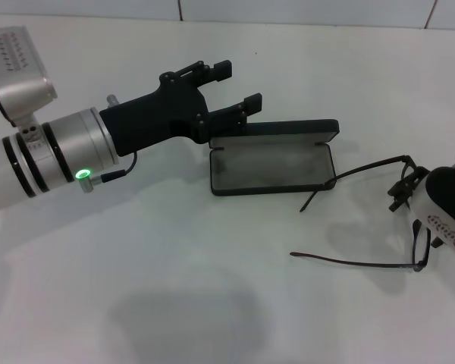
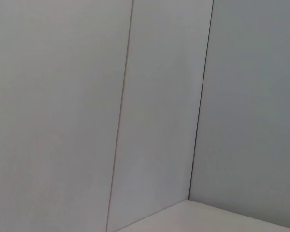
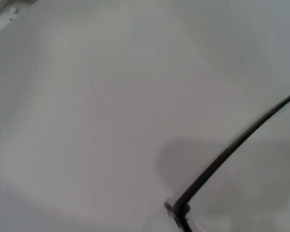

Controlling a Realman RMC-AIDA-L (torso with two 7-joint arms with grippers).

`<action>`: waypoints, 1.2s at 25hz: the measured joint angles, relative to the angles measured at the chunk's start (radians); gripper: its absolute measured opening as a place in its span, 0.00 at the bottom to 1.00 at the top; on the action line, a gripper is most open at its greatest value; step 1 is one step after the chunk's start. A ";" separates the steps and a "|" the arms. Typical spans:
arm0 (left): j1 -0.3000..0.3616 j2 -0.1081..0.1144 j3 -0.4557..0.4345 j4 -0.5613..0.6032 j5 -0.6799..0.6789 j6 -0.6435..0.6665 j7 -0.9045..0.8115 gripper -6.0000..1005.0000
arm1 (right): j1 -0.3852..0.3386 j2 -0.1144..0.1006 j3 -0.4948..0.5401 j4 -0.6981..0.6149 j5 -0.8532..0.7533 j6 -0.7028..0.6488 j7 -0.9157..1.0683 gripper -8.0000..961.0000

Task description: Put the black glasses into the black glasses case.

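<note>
The black glasses case (image 1: pixel 273 168) lies open at the table's middle, grey lining up, its lid (image 1: pixel 288 129) folded back behind it. My left gripper (image 1: pixel 235 86) is open and empty, hovering over the case's back left corner. The black glasses (image 1: pixel 349 262) are to the right of the case with both temple arms spread toward it; one tip lies near the case's front right corner. My right gripper (image 1: pixel 406 189), at the right edge, is closing on the glasses' front frame. One temple arm (image 3: pixel 222 157) crosses the right wrist view. The left wrist view shows neither object.
The white table (image 1: pixel 174 288) spreads in front of the case and the glasses. Pale wall panels (image 2: pixel 159 96) stand behind the table and fill the left wrist view.
</note>
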 joint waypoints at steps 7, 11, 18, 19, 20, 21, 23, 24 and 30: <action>0.000 0.000 0.000 0.000 0.000 0.000 -0.001 0.79 | -0.001 0.000 0.007 0.012 -0.002 0.004 0.004 0.71; 0.000 0.000 0.000 0.000 0.000 0.000 -0.003 0.79 | -0.005 0.000 0.012 0.015 0.000 0.004 0.006 0.68; 0.001 -0.001 0.000 0.000 0.001 0.002 -0.010 0.79 | -0.013 0.000 0.056 -0.004 0.002 -0.036 0.019 0.28; 0.001 -0.001 0.000 0.000 0.001 0.003 -0.013 0.79 | -0.014 0.000 0.065 -0.007 0.005 -0.045 0.021 0.25; -0.001 -0.001 0.000 0.001 0.001 0.006 -0.027 0.79 | -0.016 0.000 0.076 -0.011 0.009 -0.053 0.023 0.21; -0.004 -0.001 0.000 0.002 0.002 0.008 -0.041 0.79 | -0.020 0.001 0.084 -0.014 0.013 -0.058 0.025 0.20; -0.011 -0.002 0.000 0.004 0.005 0.011 -0.069 0.79 | -0.032 0.002 0.106 -0.028 0.035 -0.066 0.025 0.17; -0.013 -0.001 0.000 0.005 0.006 0.012 -0.078 0.79 | -0.037 0.002 0.118 -0.034 0.049 -0.073 0.024 0.15; -0.012 0.000 0.000 0.009 0.008 0.037 -0.102 0.79 | -0.084 0.000 0.261 -0.072 0.174 -0.123 0.004 0.14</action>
